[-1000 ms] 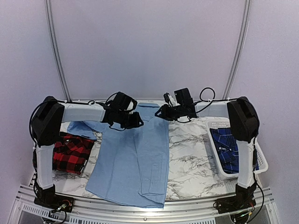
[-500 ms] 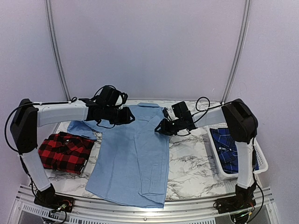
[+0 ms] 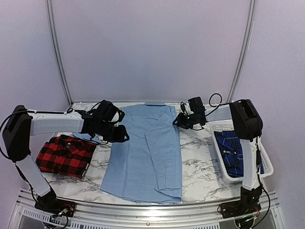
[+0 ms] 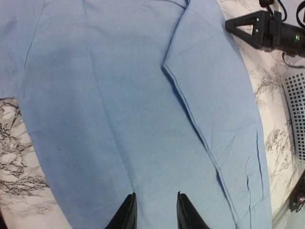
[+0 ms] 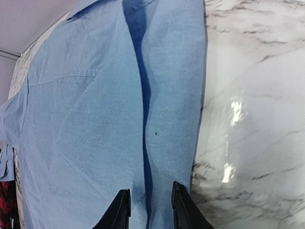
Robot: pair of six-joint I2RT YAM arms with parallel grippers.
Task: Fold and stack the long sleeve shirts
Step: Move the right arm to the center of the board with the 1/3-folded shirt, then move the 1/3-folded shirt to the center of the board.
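Across the middle of the marble desk [image 3: 200,162] lies the light blue shirt [image 3: 145,152], spread flat with its collar toward the top of the frame and its hem toward the bottom. Its right-hand side is folded inward, so a long straight flap edge runs down the cloth from near the collar to the hem. My left pincer [image 3: 120,135] sits at the shirt's left edge, about midway up the frame. In the wrist view its fingers [image 4: 127,215] stand a little apart, with flat blue cloth showing in the gap and nothing pinched. My right pincer [image 3: 177,120] is at the shirt's upper right edge, near the shoulder. Its fingers [image 5: 183,210] are likewise slightly spread and grip nothing, over the strip where the cloth's border meets the marble. Whether either pincer touches the cloth I cannot tell. The red-and-black check shirt [image 3: 66,155] lies folded at the left of the frame, apart from the blue one. The dark blue plaid shirt [image 3: 233,148] lies in the white basket [image 3: 223,167] at the right of the frame.
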